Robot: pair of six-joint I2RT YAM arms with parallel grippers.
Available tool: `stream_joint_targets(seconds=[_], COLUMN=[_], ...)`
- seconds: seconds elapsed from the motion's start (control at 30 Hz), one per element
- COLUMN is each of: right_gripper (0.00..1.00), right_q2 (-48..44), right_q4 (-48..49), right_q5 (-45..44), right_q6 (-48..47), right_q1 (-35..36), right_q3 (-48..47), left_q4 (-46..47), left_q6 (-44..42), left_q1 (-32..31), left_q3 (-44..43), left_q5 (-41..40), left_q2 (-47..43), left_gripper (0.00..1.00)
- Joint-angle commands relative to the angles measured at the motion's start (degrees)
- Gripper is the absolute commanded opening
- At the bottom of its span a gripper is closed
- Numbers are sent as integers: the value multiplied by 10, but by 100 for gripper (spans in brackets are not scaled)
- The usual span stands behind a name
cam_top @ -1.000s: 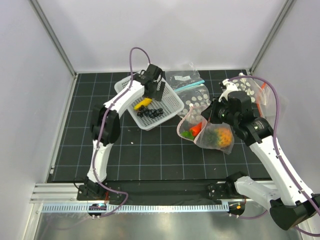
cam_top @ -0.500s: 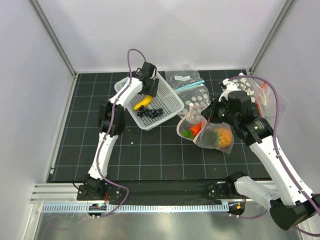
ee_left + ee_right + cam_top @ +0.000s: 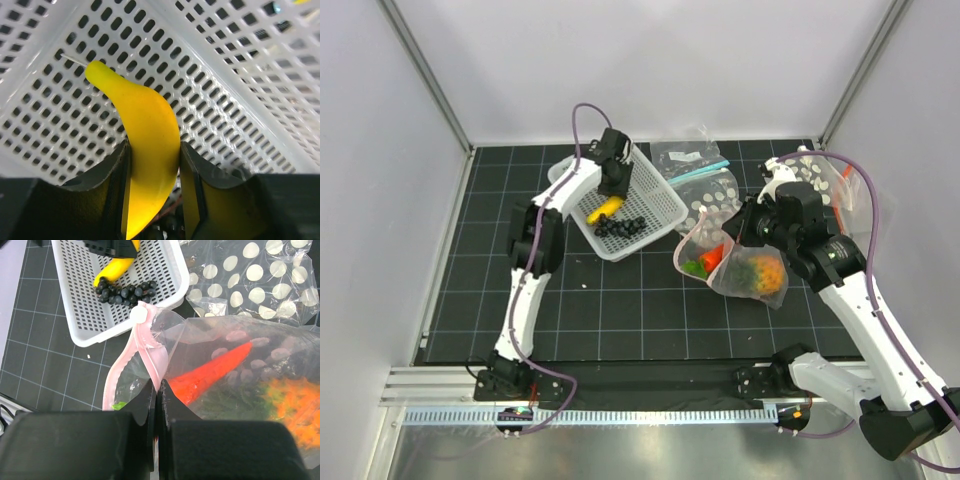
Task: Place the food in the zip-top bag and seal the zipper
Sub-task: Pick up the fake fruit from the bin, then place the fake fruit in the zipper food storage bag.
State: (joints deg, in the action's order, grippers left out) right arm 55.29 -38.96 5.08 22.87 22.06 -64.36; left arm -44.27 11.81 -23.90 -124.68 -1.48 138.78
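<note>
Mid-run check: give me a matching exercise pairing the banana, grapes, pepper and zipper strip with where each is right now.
1 yellow toy banana
2 dark blue-black toy grape cluster
3 red toy pepper
4 pink plastic zipper strip

a pinched in jaws of right gripper
b inside clear dotted plastic bag
c loose in white perforated plastic basket
d between jaws of left gripper

Pairs: 1-d, 2-c, 3-b, 4-a

We're looking at a lab test cell: white panels (image 3: 620,60) and aluminium rails (image 3: 432,85) are enclosing a black gridded mat (image 3: 620,310).
</note>
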Motion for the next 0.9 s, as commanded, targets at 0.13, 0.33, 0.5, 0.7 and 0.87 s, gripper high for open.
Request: stream_joint_targets(seconds=[0.13,0.33,0.5,0.7,0.87], right_gripper=[1,1,1,1,1], right_q2=[-3,-2,-5,-15,-19], right_q4=[30,42,59,77,92], right_q5=[-12,-8,-1,-12,-14], right_q6=[4,11,24,51,75], right_q1=[3,3,3,3,2], right_q3=[2,6,18,28,33], left_q4=[103,177,328,464,551], left_q6=[22,73,168,251,296], left_q1=[3,3,3,-22,-67], left_q3=[75,174,330,457,512], left_q5=[13,78,154,179,168], left_q2=[-193,-311,-437,-543,-606], left_gripper=[14,14,13,12,11])
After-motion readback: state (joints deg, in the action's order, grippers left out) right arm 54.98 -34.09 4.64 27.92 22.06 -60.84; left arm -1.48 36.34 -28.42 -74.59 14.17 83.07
